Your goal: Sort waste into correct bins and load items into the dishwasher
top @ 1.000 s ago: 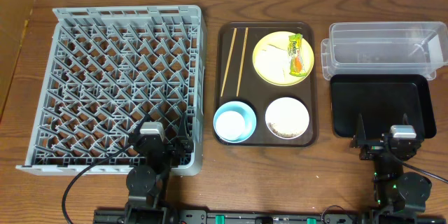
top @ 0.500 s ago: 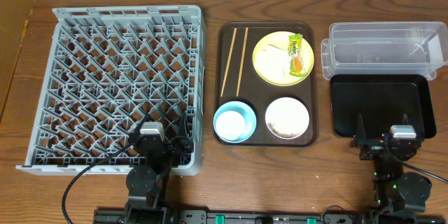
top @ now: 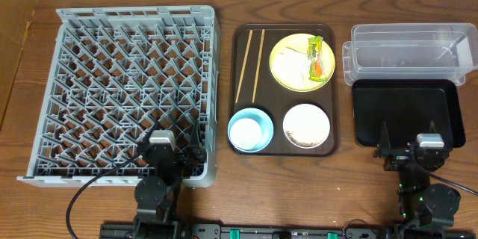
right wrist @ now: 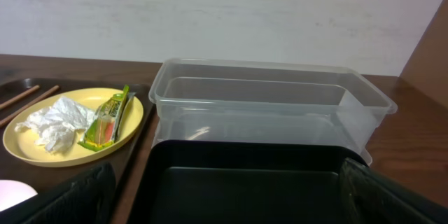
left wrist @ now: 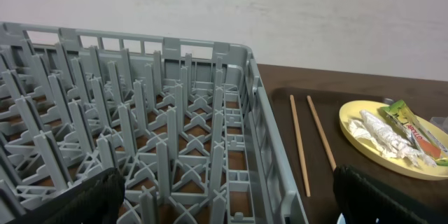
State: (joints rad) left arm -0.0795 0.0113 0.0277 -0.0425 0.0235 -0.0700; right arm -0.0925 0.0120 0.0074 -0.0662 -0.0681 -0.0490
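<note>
The grey dishwasher rack (top: 212, 82) fills the left of the table. On a dark-brown serving tray (top: 280, 97) lie two chopsticks (top: 250, 63) and a pale-yellow plate (top: 287, 48) carrying a white tissue (top: 301, 66) and a yellow-green wrapper (top: 317, 56). In front of these stand a light-blue bowl (top: 233, 131), with what looks like a white cup (top: 252, 127) inside it, and a white bowl (top: 287, 123) with rice scraps (top: 305, 138). The clear tub (top: 407, 33) and black tray (top: 407, 112) sit at the right. My left gripper (top: 173, 143) stands open over the rack's near right corner. My right gripper (top: 407, 140) stands open at the black tray's near edge. Both hold nothing.
In the left wrist view the rack's wall (left wrist: 259, 112) runs between my fingers, with the chopsticks (left wrist: 311, 140) and plate (left wrist: 364, 115) to the right. The right wrist view shows the black tray (right wrist: 245, 182) below, the clear tub (right wrist: 266, 101) behind it, and the plate (right wrist: 21, 143) to the left.
</note>
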